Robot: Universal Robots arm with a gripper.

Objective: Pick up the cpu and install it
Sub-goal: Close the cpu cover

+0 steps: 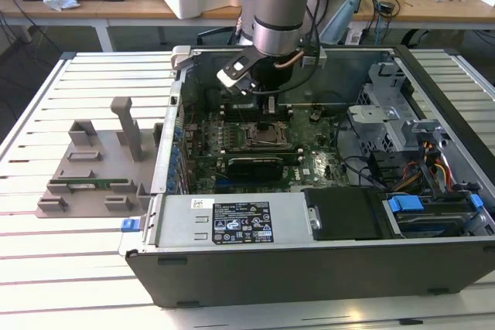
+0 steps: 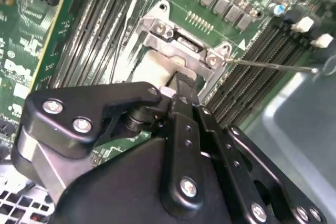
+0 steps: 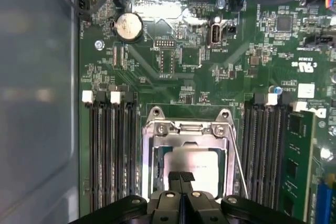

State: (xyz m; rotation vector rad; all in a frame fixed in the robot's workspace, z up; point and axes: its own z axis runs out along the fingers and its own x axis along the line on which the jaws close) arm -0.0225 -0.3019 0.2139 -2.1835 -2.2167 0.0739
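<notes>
At the socket: cpu lies flat inside the open metal frame, on the board of the computer case.
Gripper: fingers pressed together, nothing between them. The tips sit over one edge of the cpu; whether they touch it cannot be told.
Arm: hangs above the socket, entering from 12 o'clock in the exterior view.
Grey rack: on the table, at 9 o'clock of the case, well apart from the gripper.

My work surface is a slatted light-grey metal table. Two things sit directly on it. The open desktop computer case lies on its side. A grey plastic fixture plate lies flat just beside the case, on the exterior view's left.
</notes>
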